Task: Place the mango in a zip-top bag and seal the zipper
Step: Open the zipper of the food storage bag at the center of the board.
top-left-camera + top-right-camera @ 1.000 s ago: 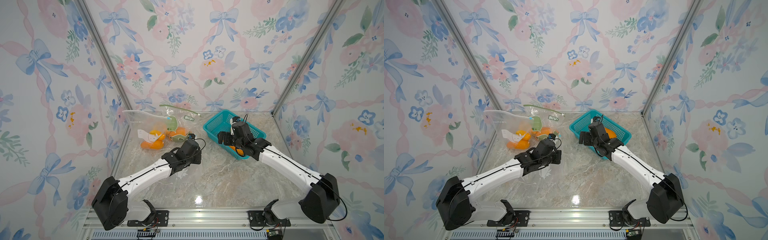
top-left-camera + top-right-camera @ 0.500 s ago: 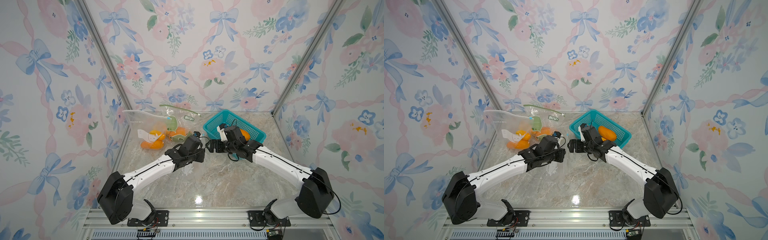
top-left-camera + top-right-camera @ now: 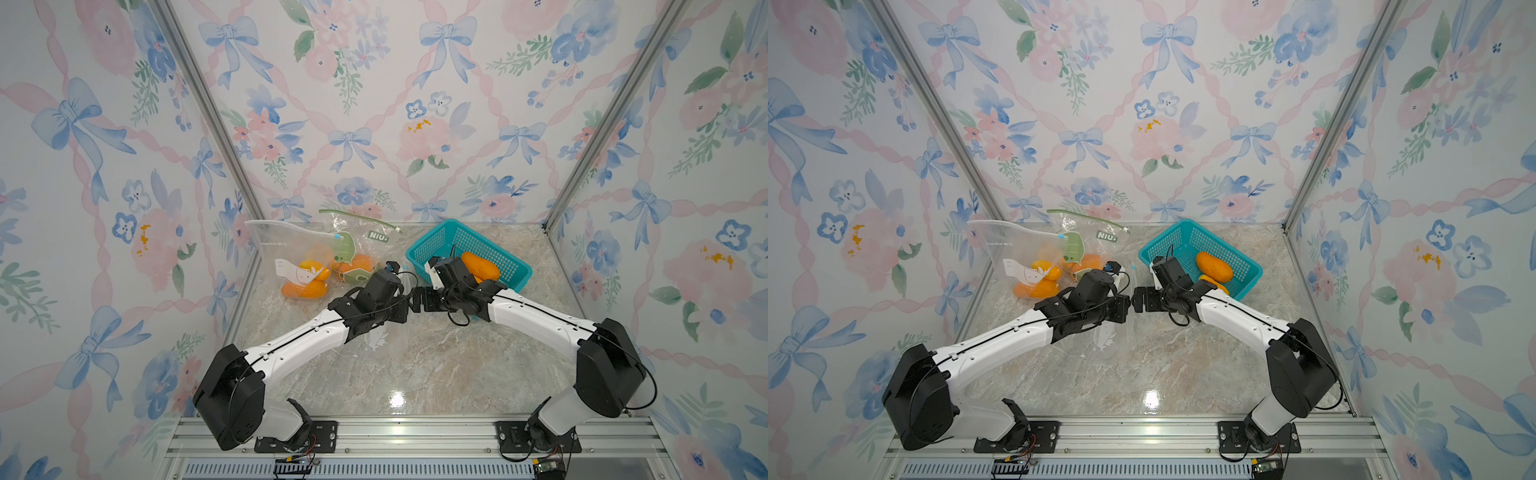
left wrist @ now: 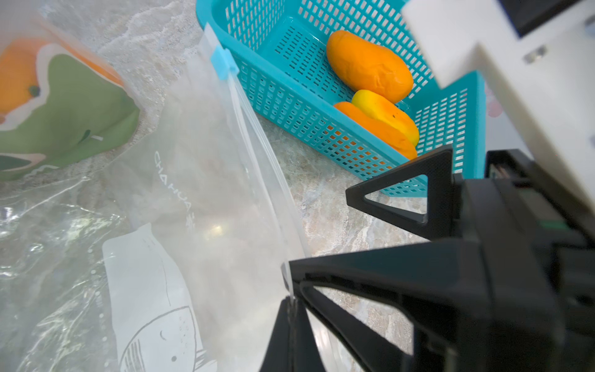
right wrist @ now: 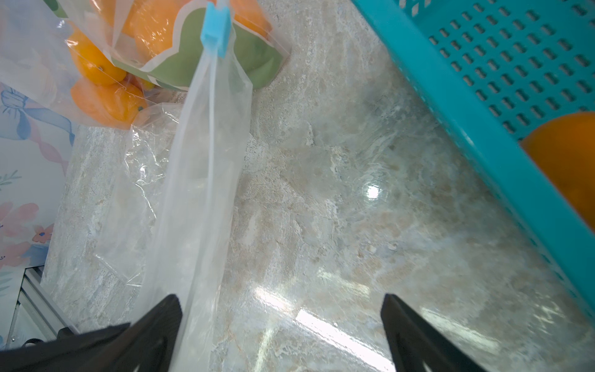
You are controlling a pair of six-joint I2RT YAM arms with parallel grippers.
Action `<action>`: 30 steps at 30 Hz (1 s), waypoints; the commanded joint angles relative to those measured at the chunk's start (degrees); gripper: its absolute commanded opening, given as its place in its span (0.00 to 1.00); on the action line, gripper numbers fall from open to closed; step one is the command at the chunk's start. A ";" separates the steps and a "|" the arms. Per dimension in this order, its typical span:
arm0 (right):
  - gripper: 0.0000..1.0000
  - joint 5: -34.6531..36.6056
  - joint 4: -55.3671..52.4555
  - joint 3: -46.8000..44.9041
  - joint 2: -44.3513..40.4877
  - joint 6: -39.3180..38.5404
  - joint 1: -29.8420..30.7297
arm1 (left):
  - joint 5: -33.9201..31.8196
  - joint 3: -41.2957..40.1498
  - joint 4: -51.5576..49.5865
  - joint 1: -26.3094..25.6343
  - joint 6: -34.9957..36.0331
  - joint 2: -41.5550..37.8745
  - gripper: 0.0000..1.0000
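Marble tabletop [image 3: 436, 365]: L pincer [image 4: 291, 299] clamped on zip-top bag [image 4: 193, 180] rim; R pincer [image 5: 280, 299] wide open, empty; mango [image 3: 480, 266] nearby in basket [image 3: 432, 245].

Marble tabletop [image 3: 436, 365], glossy, with a light glare near the front. Back right sits a teal mesh basket [image 3: 428, 245], angled to the walls. Back left, two packed bags touch: a clear one [image 3: 286, 253] with a white label and a green-printed one [image 3: 357, 245], both showing orange fruit. Bow-and-flower wallpaper [image 3: 374, 104] surrounds it all, with aluminium posts [image 3: 204, 116] in the corners.
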 commanded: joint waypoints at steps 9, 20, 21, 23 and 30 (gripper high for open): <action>1.00 -2.00 -1.65 3.69 7.33 2.53 1.95 | -1.17 -0.97 7.35 0.75 -2.04 -2.73 0.00; 0.89 2.32 -6.32 1.88 6.74 2.74 -2.91 | -4.08 -3.68 8.04 5.32 -1.27 -10.83 0.00; 0.87 2.67 -6.44 1.24 6.11 2.74 -3.63 | -4.28 -3.98 8.05 5.74 -1.22 -11.32 0.00; 0.80 3.77 -6.79 -0.10 4.50 2.44 -5.18 | -4.67 -4.25 8.00 6.61 -1.08 -12.09 0.00; 0.78 3.26 -6.78 0.70 3.20 1.09 -6.47 | -5.32 -3.15 8.06 6.85 -0.09 -14.46 0.00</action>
